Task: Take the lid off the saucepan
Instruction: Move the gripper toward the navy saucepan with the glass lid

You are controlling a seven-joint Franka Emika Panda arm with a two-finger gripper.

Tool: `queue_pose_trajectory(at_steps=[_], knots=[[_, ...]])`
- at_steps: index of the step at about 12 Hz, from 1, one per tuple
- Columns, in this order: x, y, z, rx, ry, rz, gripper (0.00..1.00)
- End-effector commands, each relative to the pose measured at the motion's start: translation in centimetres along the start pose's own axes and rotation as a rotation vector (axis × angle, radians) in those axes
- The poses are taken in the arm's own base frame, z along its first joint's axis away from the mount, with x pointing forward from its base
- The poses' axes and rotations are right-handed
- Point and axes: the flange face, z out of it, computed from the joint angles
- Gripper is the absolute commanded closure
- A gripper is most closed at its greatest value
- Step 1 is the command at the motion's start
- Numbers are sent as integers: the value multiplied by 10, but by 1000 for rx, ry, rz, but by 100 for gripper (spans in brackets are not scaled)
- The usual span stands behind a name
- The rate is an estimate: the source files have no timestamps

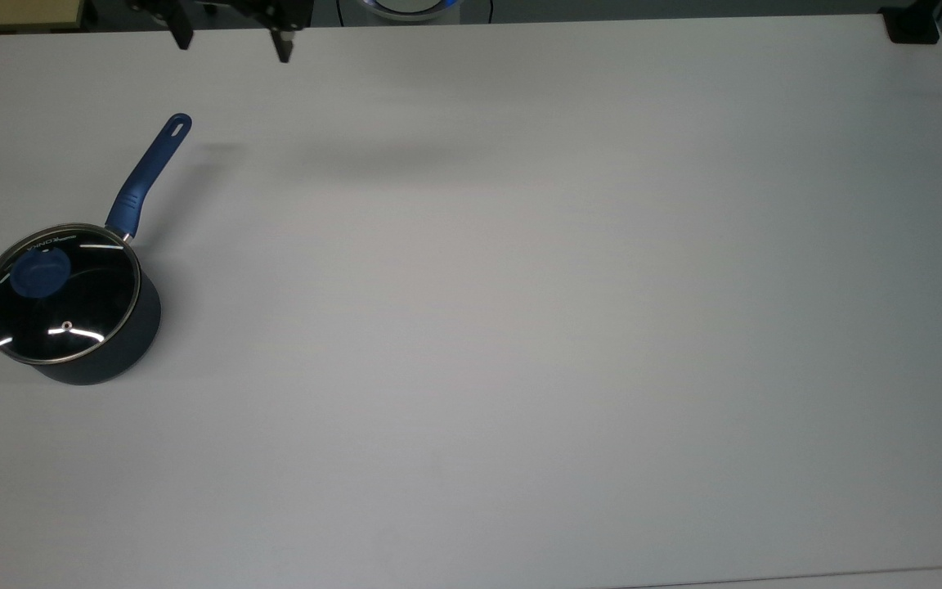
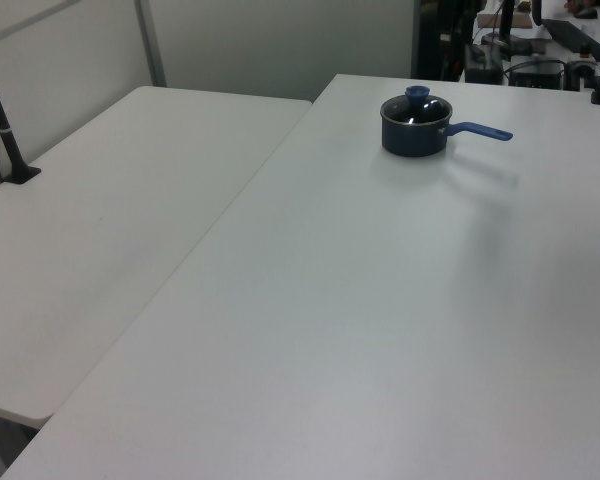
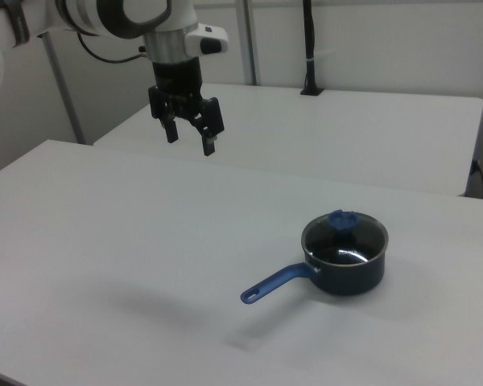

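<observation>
Near the nine o'clock edge of the top view, the round clear glass lid with a thin metal rim sits closed on the small dark navy saucepan, its blue round knob off toward ten o'clock of the glass and a small steam hole toward six o'clock. Bright streaks of reflected light cross the glass, and the pan's black inside shows through it. The saucepan's long blue handle runs out toward one o'clock in the top view and ends in a slotted hole; in the right view the handle points toward eight o'clock, and in the left view it points toward three o'clock. The pan stands upright on the wide white table, with bare tabletop all around it. The robot's black two-finger hand hangs at eleven o'clock of the top view, well apart from the pan and beyond the handle's tip. In the right view the hand is raised in the air at ten o'clock from the pan, fingers pointing down and spread wide with nothing between them, below a white and grey arm. A second white table stands behind the first in the right view.
</observation>
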Motion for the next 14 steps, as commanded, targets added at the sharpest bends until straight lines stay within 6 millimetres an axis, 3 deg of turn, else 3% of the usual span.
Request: queue_pose_trajectory(at_steps=[1,5,14], knots=[[-2,15,1,-5,12,24,0],[7,13,12,-10,16,17,0],[11,16,13,-8,45,23,0]])
